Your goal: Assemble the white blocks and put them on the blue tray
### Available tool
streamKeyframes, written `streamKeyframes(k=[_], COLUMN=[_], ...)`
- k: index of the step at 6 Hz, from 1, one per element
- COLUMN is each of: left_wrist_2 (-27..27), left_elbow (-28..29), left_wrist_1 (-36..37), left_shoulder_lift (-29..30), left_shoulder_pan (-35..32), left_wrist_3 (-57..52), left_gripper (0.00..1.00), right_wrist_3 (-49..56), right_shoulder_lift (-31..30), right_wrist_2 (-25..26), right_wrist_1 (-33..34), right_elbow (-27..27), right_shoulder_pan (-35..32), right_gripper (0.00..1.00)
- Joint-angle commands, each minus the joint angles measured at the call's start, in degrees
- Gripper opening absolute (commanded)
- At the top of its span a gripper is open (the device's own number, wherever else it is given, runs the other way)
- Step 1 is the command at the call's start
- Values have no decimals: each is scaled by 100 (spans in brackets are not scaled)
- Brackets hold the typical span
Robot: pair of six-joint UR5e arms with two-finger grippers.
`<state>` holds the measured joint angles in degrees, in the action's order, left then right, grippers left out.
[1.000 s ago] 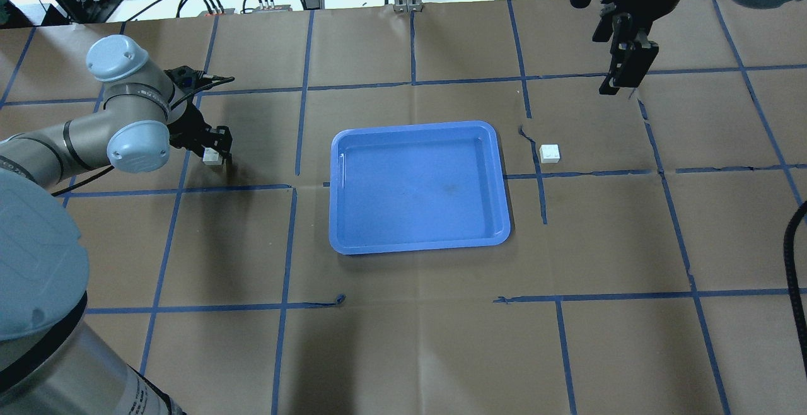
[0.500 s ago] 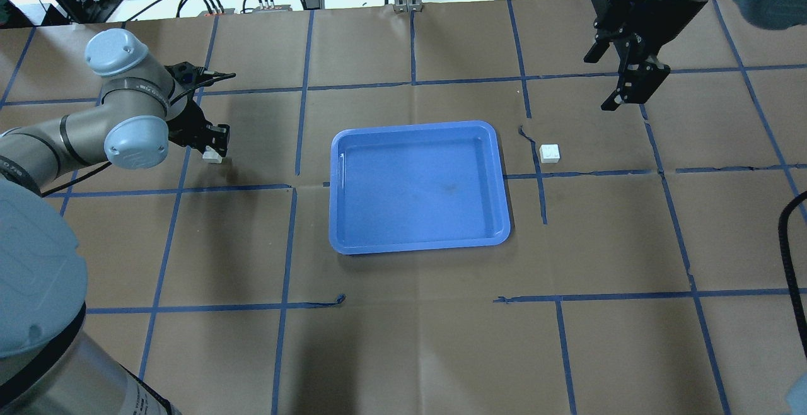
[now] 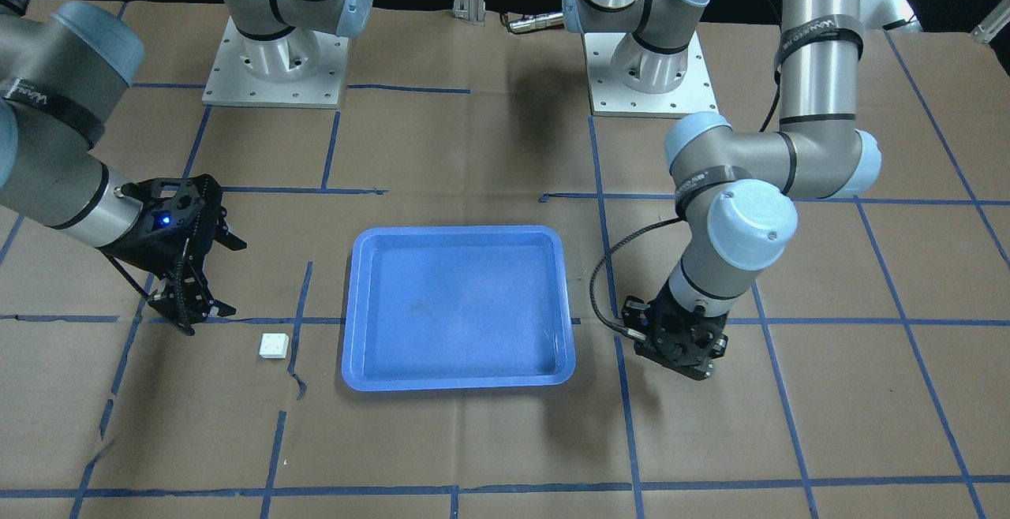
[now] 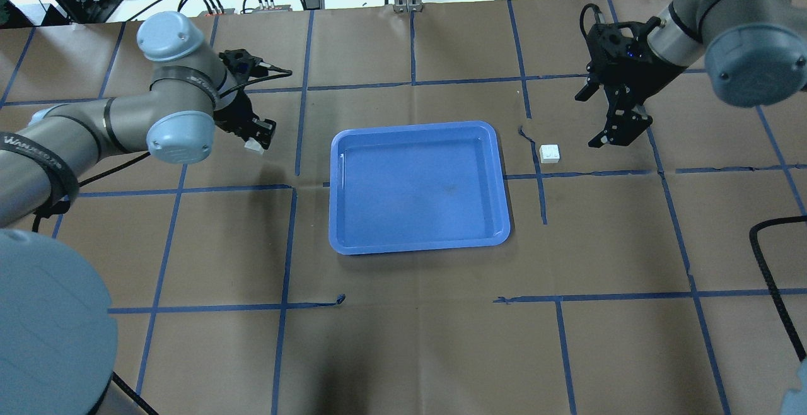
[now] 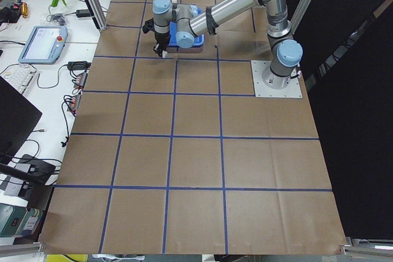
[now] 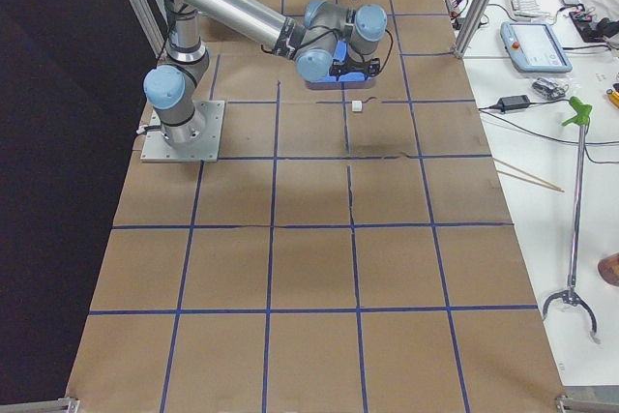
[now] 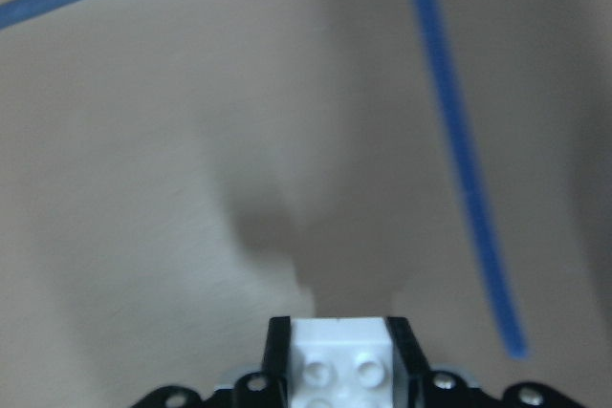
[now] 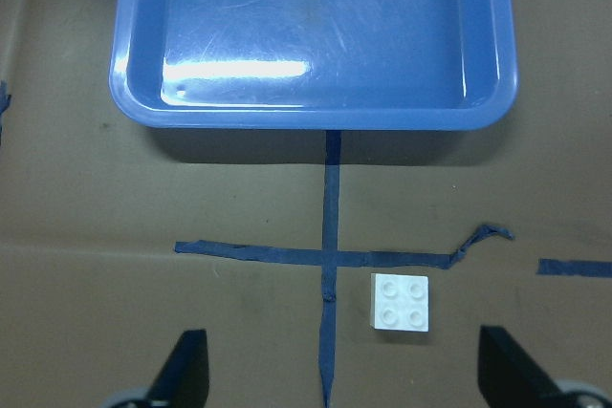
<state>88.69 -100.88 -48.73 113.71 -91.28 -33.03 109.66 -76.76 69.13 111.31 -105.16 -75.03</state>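
Brown paper with blue tape lines covers the table (image 4: 410, 352), and the blue tray (image 4: 502, 175) lies in the middle with nothing inside. On one side the left pincer (image 4: 258, 139) grips one white block (image 7: 341, 355) above the paper, probably ready for joining. The right pincer (image 4: 587, 122) is spread wide near the second white block (image 4: 550, 153), which lies on the table beside the tray, I think in order to take it.

1. Bright, even light comes from above; soft, dim shadows lie on the brown paper (image 4: 315, 364)
2. White glare streaks the blue tray (image 8: 316, 7) in the right wrist view
3. The left wrist view is blurred, its blue tape line (image 7: 461, 160) smeared
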Motion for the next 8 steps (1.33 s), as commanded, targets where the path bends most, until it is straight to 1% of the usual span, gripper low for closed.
streamKeyframes(k=[1,2,3,4,6,8], left_wrist_2=[25,-35,-71,-184,-194,-185], left_elbow=[16,-2,-72,-133,-239,-239], left_wrist_1=[-14,47,65,39,83,144], left_shoulder_lift=[-112,-60,-34,10,281,467], left_shoulder_pan=[-1106,-1424,-1593,-1899,-2146,-2183], left_wrist_3=[-813,-1454,-2000,-2719,-2928,-3270], left_gripper=[19,18,17,17,17,17], right_wrist_3=[117,73,29,-189,-208,-200], right_shoulder_lift=[334,537,635,740,1117,1224], right_wrist_2=[-111,-111,-319,-348,-357,-365], right_wrist_1=[546,741,777,900,1434,1568], right_elbow=[-233,-233,-233,-233,-234,-233], right_shoulder_pan=[85,85,85,85,85,85], right_gripper=[99,99,99,99,99,99])
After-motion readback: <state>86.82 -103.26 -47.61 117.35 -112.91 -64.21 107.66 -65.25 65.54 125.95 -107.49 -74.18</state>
